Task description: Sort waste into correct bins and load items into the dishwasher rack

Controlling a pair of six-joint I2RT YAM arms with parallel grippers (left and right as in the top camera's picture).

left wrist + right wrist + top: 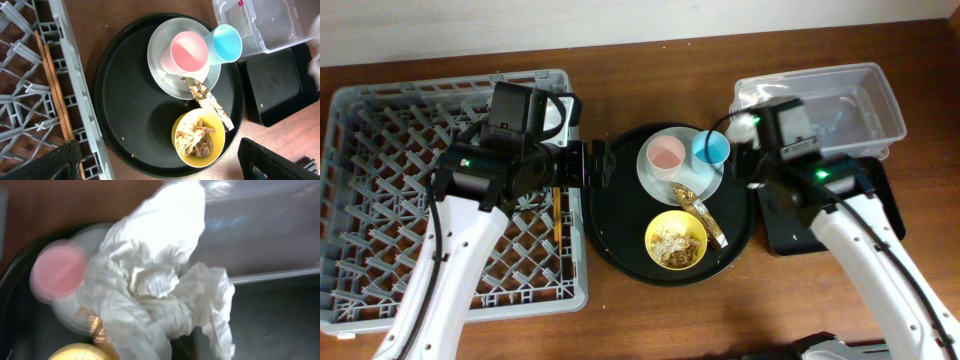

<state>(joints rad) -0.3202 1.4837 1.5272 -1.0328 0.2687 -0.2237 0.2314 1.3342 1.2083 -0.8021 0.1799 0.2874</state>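
My right gripper (747, 138) is shut on the crumpled white napkin (150, 285) and holds it over the gap between the round tray and the clear tub (865, 100); its fingers (186, 347) are mostly hidden by the paper. My left gripper (600, 165) is open and empty (160, 167) over the rack's right edge. Two chopsticks (52, 85) lie in the grey rack (380, 130). The pink cup (666, 153) stands on the white plate (652, 182), with the blue cup (711, 148) beside it. The yellow bowl (177, 132) holds rice and brown scraps. The gold wrapper (210, 102) lies between plate and bowl.
The dishes sit on a large round black tray (615, 220). The shallow black tray (780, 225) lies under my right arm, in front of the clear tub. A few crumbs lie on the round tray (131, 156). The table's front edge is near.
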